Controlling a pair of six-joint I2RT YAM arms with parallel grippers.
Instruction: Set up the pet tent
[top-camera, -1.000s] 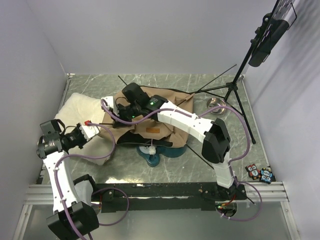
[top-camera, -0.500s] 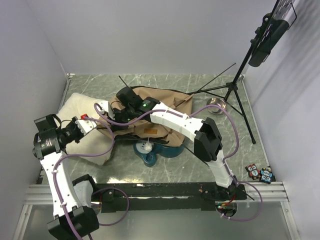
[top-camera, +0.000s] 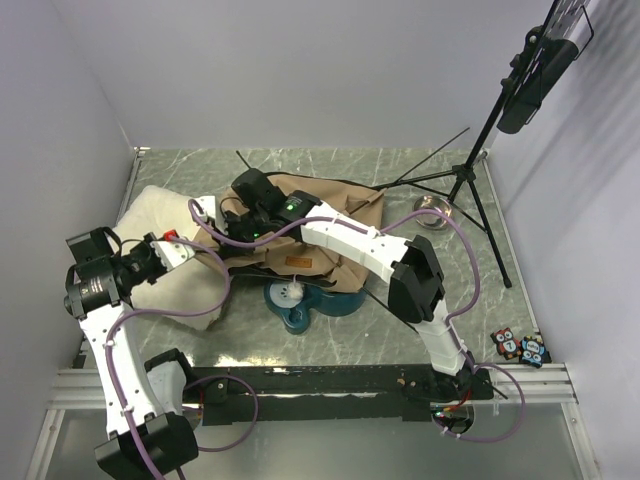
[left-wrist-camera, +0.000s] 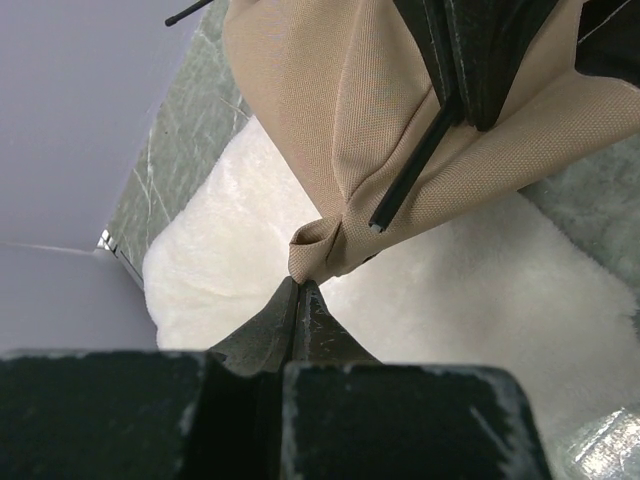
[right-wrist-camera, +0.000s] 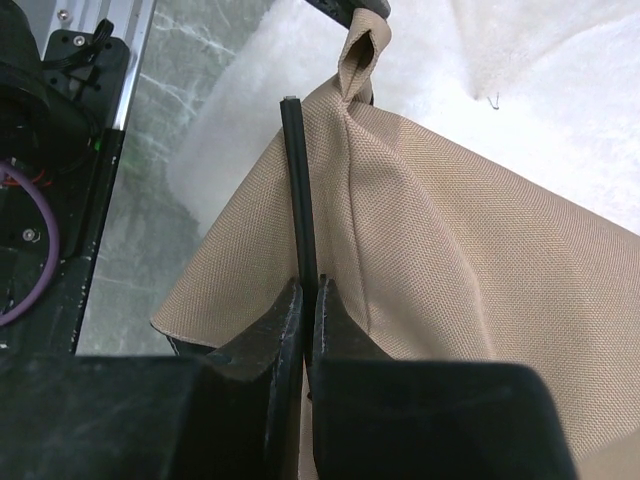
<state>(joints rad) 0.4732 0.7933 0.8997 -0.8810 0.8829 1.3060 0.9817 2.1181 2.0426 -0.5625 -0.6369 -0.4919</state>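
Note:
The pet tent (top-camera: 335, 215) lies collapsed at mid table, tan fabric over a dark base, its left corner lifted above the cream pillow (top-camera: 160, 215). My left gripper (left-wrist-camera: 298, 286) is shut on that bunched fabric corner (left-wrist-camera: 318, 248); from above the left gripper (top-camera: 203, 250) sits at the tent's left edge. My right gripper (right-wrist-camera: 309, 287) is shut on a thin dark pole (right-wrist-camera: 297, 180) lying along the fabric, and from above the right gripper (top-camera: 222, 216) is just beyond the left one. The pole's tip (left-wrist-camera: 377, 226) ends just short of the held corner. A white pompom (top-camera: 293, 291) lies at the tent's front.
A teal base (top-camera: 300, 310) pokes out under the tent's front. A black tripod (top-camera: 455, 180) and a metal bowl (top-camera: 432, 212) stand at the right back. Two small owl figures (top-camera: 518, 345) sit near the right front corner. Walls close in on the left and back.
My right gripper has barely moved, still holding the pole, with the tent's left side still over the pillow. The left arm rose a little, still holding the corner.

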